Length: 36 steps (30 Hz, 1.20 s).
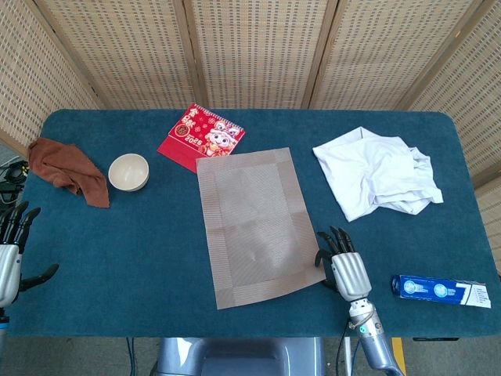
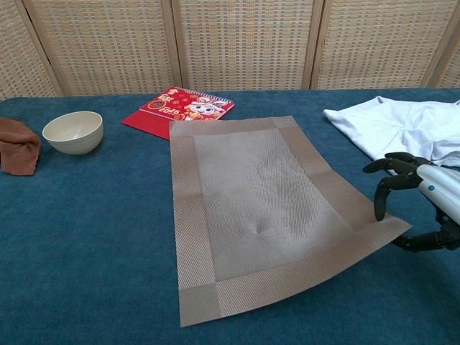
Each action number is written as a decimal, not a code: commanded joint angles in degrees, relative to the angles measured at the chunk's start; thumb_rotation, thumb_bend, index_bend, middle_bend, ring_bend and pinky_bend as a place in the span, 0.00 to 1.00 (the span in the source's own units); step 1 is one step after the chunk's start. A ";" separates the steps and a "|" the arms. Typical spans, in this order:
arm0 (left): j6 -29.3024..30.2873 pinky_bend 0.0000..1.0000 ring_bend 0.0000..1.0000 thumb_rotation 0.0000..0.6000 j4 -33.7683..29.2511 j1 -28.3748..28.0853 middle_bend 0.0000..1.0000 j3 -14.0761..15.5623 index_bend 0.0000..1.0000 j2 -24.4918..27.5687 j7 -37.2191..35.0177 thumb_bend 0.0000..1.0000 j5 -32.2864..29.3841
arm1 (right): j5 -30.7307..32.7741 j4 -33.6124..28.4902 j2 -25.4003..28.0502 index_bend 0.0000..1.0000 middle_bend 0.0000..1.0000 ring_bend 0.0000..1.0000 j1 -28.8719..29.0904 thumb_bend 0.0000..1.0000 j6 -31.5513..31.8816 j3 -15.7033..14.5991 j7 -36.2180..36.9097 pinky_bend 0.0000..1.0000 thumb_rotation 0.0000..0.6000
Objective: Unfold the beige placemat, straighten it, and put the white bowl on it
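The beige placemat (image 1: 254,223) (image 2: 266,208) lies unfolded on the blue table (image 1: 117,251), slightly skewed, with its near right corner raised off the cloth. My right hand (image 1: 344,266) (image 2: 424,208) pinches that corner, fingers on top and thumb underneath. The white bowl (image 1: 128,171) (image 2: 72,132) stands upright at the left, well apart from the mat. My left hand (image 1: 9,251) hangs at the table's near left edge with its fingers spread and nothing in it.
A red calendar (image 1: 200,135) (image 2: 180,108) lies at the mat's far left corner. A crumpled white cloth (image 1: 380,172) (image 2: 402,129) lies at the right, a brown rag (image 1: 66,168) at the far left, and a blue box (image 1: 442,290) at the near right.
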 commanded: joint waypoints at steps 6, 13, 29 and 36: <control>0.00 0.00 0.00 1.00 0.00 0.01 0.00 -0.02 0.09 -0.05 0.12 0.10 0.06 | 1.58 -1.56 2.99 0.69 0.25 0.00 -0.31 0.62 0.31 1.67 -0.25 0.00 1.00; -0.05 0.00 0.00 1.00 0.01 -0.02 0.00 -0.16 0.09 -0.03 0.07 0.10 -0.08 | 5.26 -2.20 8.57 0.69 0.25 0.00 -0.58 0.62 -0.43 4.70 -0.47 0.00 1.00; -0.59 0.00 0.00 1.00 0.27 -0.37 0.00 -0.33 0.09 -0.89 1.61 0.10 -0.75 | 10.95 -2.96 16.16 0.69 0.26 0.00 1.81 0.62 -3.88 10.42 -1.50 0.00 1.00; -1.40 0.00 0.00 1.00 0.56 -0.76 0.00 -0.29 0.09 -1.22 2.32 0.10 -1.22 | 12.58 -3.33 17.21 0.70 0.27 0.01 4.20 0.61 -6.18 12.07 -3.75 0.00 1.00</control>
